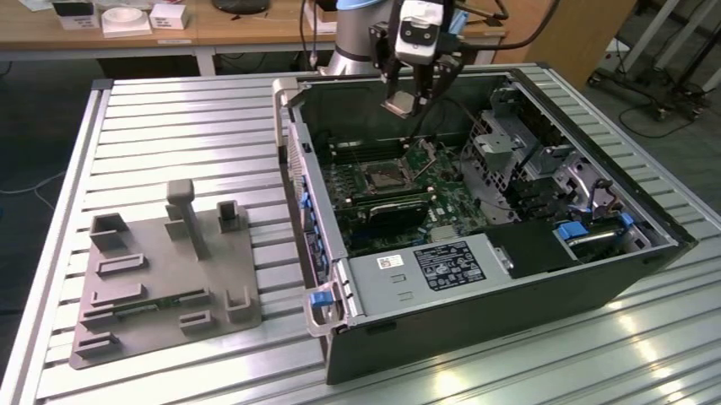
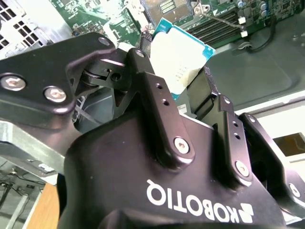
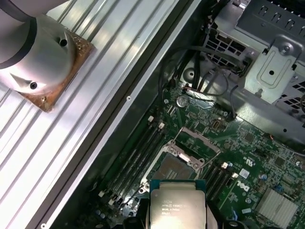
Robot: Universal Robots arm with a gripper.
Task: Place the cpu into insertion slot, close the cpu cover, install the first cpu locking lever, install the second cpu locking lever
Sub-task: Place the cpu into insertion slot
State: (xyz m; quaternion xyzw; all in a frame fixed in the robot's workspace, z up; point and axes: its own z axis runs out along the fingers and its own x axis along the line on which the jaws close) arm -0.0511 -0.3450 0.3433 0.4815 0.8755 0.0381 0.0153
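The tool [image 1: 407, 94] grips the cpu [image 3: 177, 206] by its edges, high above the insertion slot [image 3: 172, 168], which lies bare with the cpu cover [image 3: 199, 142] raised. By my reckoning, only the picking up of the cpu is done yet.

The cpu [image 3: 177, 202] cut off at the picture's edge in the first wrist view, its rear half hidden behind the gripper [image 2: 176, 76] in the second wrist view, insertion slot [image 3: 172, 168] corner nearest the cpu covered by it, slot's inner detail too small to tell
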